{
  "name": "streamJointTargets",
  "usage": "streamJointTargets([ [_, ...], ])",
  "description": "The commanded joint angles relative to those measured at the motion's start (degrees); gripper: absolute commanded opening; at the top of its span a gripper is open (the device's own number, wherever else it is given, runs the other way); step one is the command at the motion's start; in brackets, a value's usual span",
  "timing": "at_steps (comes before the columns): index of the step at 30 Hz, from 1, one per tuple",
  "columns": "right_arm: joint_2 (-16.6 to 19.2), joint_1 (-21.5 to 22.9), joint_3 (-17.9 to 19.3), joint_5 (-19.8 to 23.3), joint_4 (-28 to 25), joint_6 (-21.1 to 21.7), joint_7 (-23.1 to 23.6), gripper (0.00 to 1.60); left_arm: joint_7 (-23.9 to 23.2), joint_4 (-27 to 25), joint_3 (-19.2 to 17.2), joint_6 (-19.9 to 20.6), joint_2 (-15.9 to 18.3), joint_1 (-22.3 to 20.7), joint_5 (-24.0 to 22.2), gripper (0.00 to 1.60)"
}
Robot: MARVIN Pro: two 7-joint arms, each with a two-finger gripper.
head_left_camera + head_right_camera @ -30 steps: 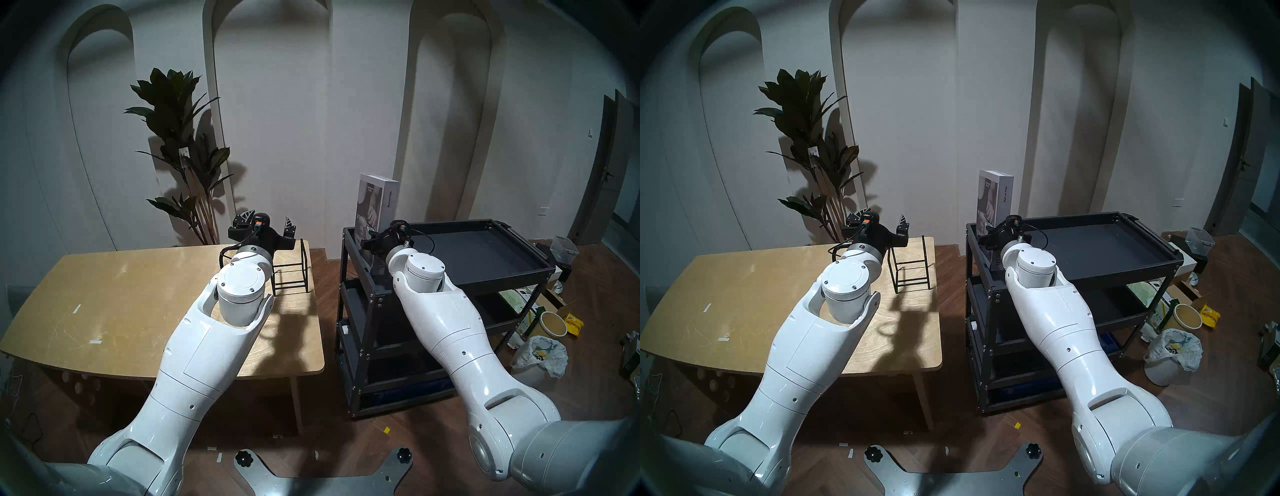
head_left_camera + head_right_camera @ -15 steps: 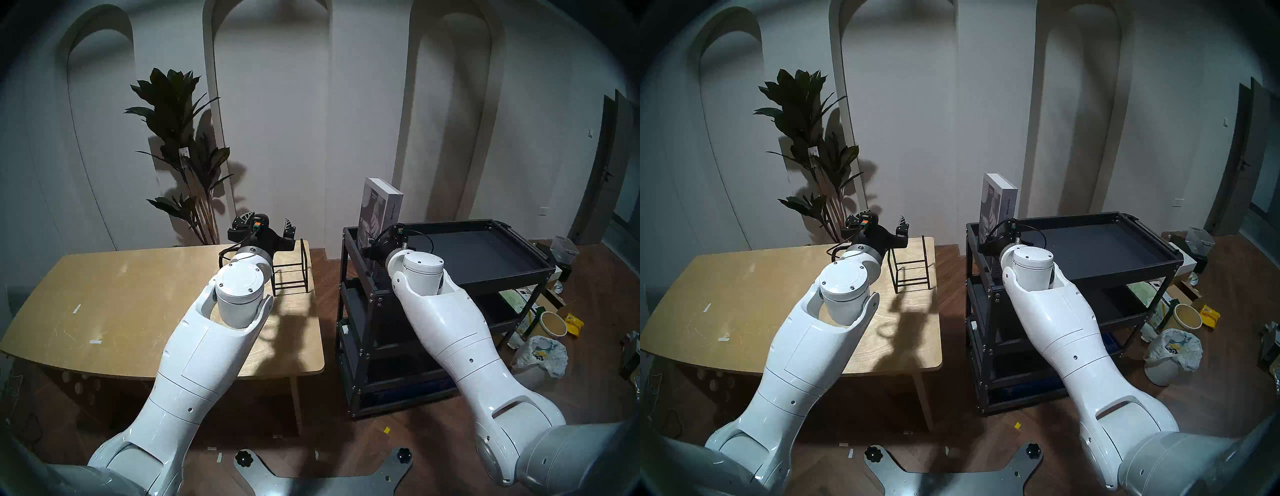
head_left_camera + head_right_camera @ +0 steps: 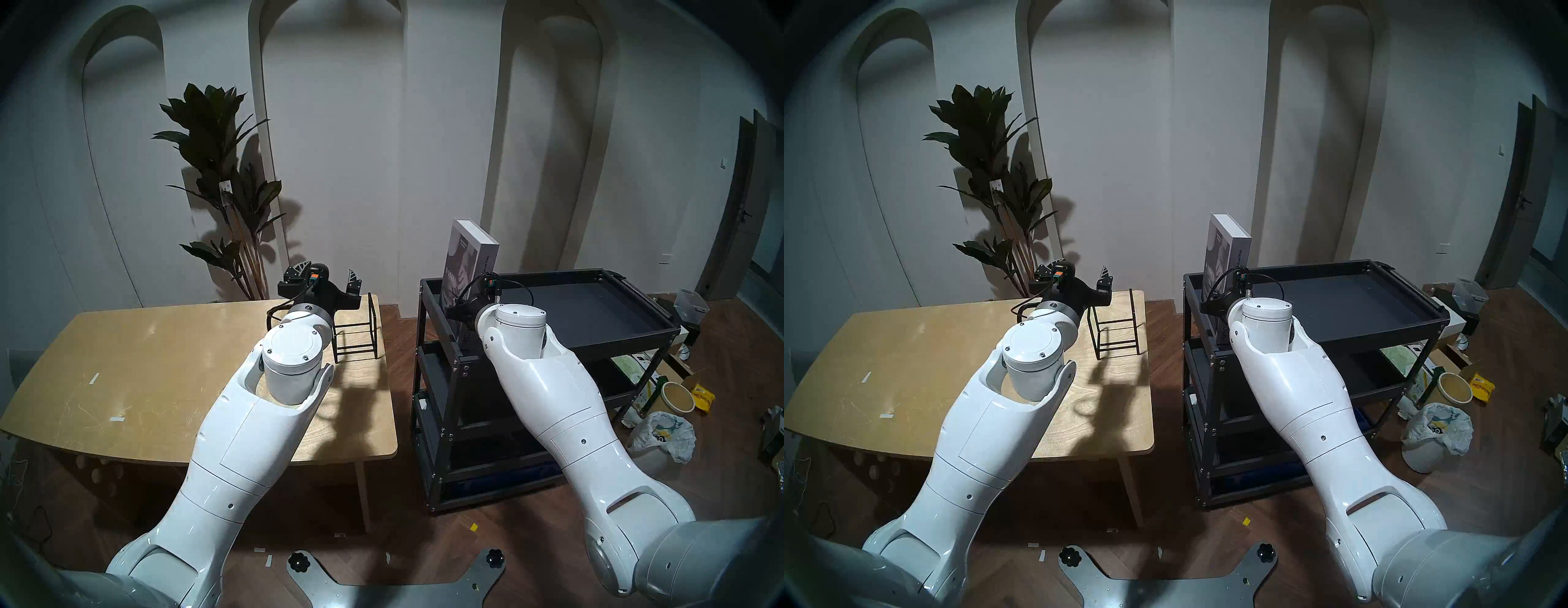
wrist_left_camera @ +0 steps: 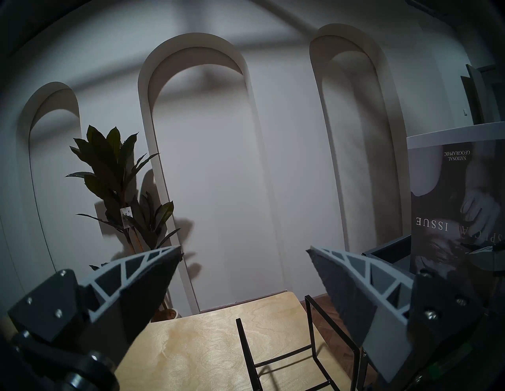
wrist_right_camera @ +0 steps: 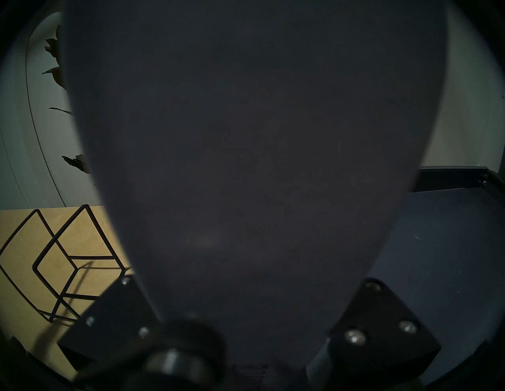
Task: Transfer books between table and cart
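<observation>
One book (image 3: 466, 263) was in the scene, a thick white-grey volume with a greyscale photo cover, and it stood upright with a slight lean at the left end of the top tray of the cart (image 3: 594, 339). Its lower part was hidden behind the right wrist, so whether it rested on the tray or hung just clear of it could not be told. The right gripper (image 3: 460, 308) was clamped on the book low down near the spine; in the right wrist view a dark surface of the book (image 5: 246, 136) filled nearly the whole picture between the two finger mounts. In the left wrist view the cover (image 4: 459, 204) appeared at the right edge with its lettering upside down.

There was one cart, black, with three rimmed shelves. Its top tray carried nothing else that showed.

One table (image 3: 148, 361) of light plywood stood to the left of the cart, apart from it, with a strip of floor between. Two short bits of white tape lay on its top. One black wire rack (image 3: 356, 329) stood at its far right corner, with nothing in it.

The left gripper (image 3: 324, 278) hung level above that corner, higher than the rack, jaws spread wide and holding nothing; its two fingers (image 4: 147, 273) showed well apart in the left wrist view.

One potted plant (image 3: 220, 170) stood against the wall behind the table
</observation>
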Motion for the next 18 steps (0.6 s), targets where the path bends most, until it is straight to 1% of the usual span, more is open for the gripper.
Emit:
streamJointTargets([
  [1,0.8,-0.9,-0.7,-0.7,0.2,0.6,-0.2,0.00,0.1,-1.7,-0.1,-0.2,-0.1,-0.6,0.1,1.60],
  [7,1.1,-1.1,-0.9,-0.8,-0.1,0.1,0.0,0.01,0.1,-1.5,0.1,-0.1,-0.3,-0.8,0.2,1.60],
  [8,1.2,-1.2,-0.9,-0.8,-0.1,0.0,0.1,0.04,0.1,-1.4,0.1,0.0,-0.4,-0.9,0.3,1.60],
  [9,1.2,-1.2,-0.9,-0.8,0.0,-0.2,0.1,0.16,0.2,-1.3,0.2,0.0,-0.4,-0.9,0.3,1.60],
  [15,1.3,-1.2,-0.6,-0.6,0.2,-0.9,0.4,0.28,0.2,-0.6,0.3,-0.1,-0.8,-1.4,0.6,1.60],
  [16,1.3,-1.2,-0.6,-0.6,0.2,-1.0,0.5,0.43,0.2,-0.5,0.4,-0.1,-0.9,-1.5,0.6,1.60],
  [17,1.4,-1.2,-0.5,-0.5,0.1,-1.0,0.5,0.46,0.2,-0.4,0.4,-0.1,-1.0,-1.6,0.6,1.60],
  [18,1.4,-1.2,-0.5,-0.5,0.1,-1.0,0.6,0.46,0.2,-0.3,0.4,-0.1,-1.0,-1.7,0.7,1.60],
])
